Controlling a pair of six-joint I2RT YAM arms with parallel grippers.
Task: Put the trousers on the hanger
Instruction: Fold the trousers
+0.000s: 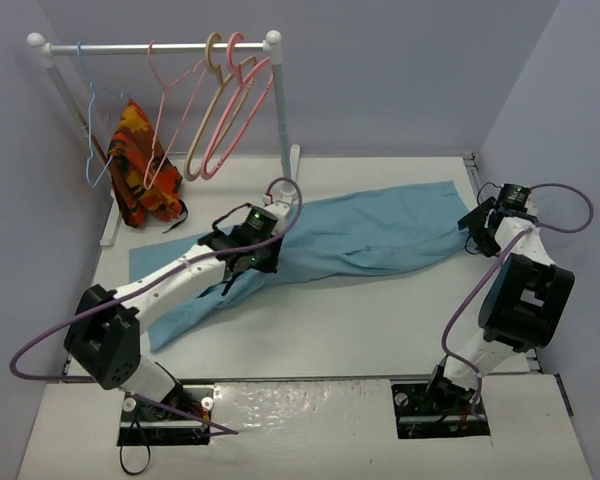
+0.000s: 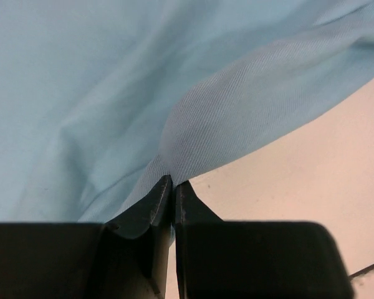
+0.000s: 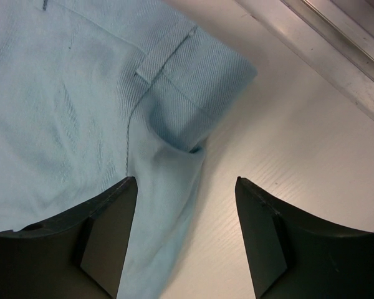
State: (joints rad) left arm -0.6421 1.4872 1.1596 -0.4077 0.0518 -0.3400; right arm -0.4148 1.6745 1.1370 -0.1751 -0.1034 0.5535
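Trousers [image 1: 360, 235] lie flat across bench [image 1: 380, 320], well apart from salmon-pink wire hanger [image 1: 175, 122] on rail [image 1: 120, 47]. My left jaws pressed together, pinching leg fold. My right jaws spread over waistband corner, holding nothing. Lifting and draping not yet done.

Your desk [image 1: 380, 320] is a plain white top. The trousers [image 1: 380, 235] lie directly on it in one long, wrinkled band, running from the near left across to the far right. The waistband end sits close to the right edge, and there the pale surface shows bare just beside the cloth. At the far left a white rack [image 1: 280, 100] stands on the desk, its right foot just beyond the trousers' far edge. Beneath the rack the patterned cloth [image 1: 140, 175] hangs down to the desk; you cannot tell whether it rests on it.
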